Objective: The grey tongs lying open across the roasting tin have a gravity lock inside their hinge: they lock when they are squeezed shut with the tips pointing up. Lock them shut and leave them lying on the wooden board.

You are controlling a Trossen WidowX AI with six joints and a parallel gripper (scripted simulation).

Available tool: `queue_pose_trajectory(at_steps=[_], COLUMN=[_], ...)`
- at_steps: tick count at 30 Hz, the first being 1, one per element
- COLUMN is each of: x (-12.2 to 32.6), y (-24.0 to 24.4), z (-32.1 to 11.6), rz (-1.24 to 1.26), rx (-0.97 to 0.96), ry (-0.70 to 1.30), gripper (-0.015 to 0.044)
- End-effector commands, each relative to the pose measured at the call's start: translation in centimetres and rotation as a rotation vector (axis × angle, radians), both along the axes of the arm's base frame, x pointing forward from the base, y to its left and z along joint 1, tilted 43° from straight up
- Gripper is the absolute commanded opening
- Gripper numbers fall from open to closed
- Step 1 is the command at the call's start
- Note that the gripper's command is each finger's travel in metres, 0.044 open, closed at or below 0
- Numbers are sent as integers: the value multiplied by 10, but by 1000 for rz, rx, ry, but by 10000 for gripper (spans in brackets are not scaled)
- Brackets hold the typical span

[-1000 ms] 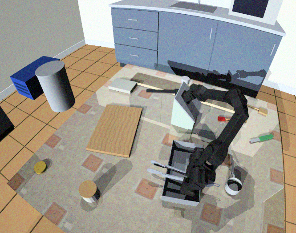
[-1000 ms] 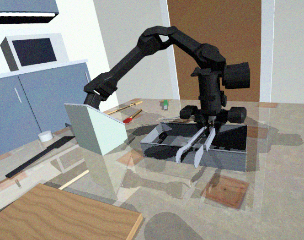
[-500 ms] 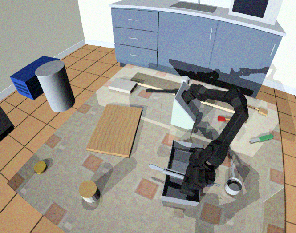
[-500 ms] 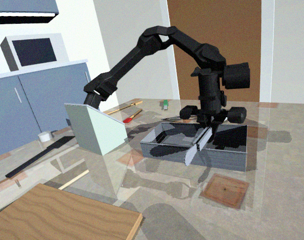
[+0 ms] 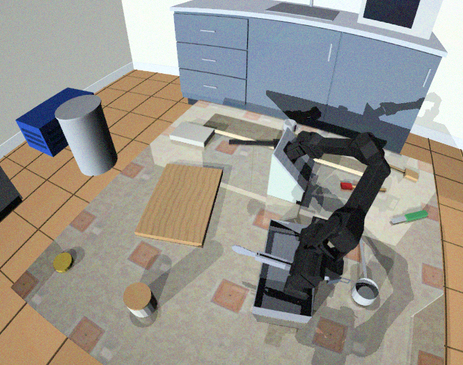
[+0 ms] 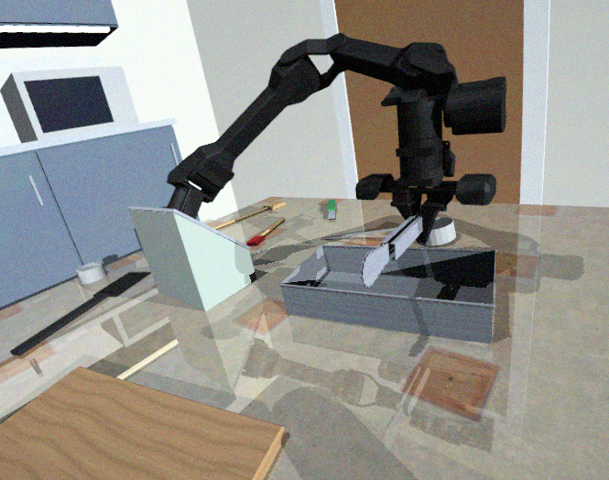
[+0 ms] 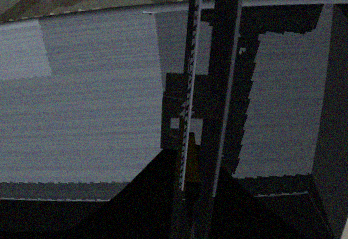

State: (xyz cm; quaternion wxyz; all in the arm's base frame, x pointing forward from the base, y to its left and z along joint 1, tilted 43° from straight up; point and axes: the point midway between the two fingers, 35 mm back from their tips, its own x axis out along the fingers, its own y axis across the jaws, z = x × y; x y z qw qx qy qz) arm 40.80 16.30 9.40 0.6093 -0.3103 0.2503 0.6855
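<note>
a: quick one, hand (image 5: 300,272) (image 6: 420,227) (image 7: 182,155)?
b: pointing down, pinching the tongs (image 5: 271,261) (image 6: 403,238) (image 7: 220,67) between its fingers.
a: tongs open or shut?
b: arms squeezed nearly together, side by side, thin gap in the wrist view. locked or not, can't tell.
a: where are they?
b: across the tin (image 5: 282,317) (image 6: 386,312) (image 7: 75,102), tips out past its long side in the top view, on the board's side. tips aren't pointing up.
a: hinge?
b: top view has the hinge end on the far side of the hand, toward the pot (image 5: 363,301) (image 6: 440,232).
a: board (image 5: 180,204) (image 6: 113,423)?
b: flat on the worktop (image 5: 192,274) (image 6: 562,310), well apart from the tin. tongs aren't on it.
a: rest?
b: pale green wedge (image 5: 282,180) (image 6: 216,268) between board and arm. green-handled tool (image 5: 416,216) (image 6: 331,207) and red-headed brush (image 5: 346,186) (image 6: 255,240) lie beyond the arm.
a: other side?
b: top view: jar (image 5: 139,300) upright with a tan top, yellow disc (image 5: 63,262) farther out.
</note>
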Motion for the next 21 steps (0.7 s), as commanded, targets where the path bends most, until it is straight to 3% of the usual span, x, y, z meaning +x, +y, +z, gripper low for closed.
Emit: queue_pose_trajectory(at_steps=[1,12,21], x=[1,1,15], y=[-43,-45,-74], z=[48,49,18], rz=[-20,-20,64], rx=[7,8,-5], ry=[-25,-25,-101], gripper=[-150,-150,-150])
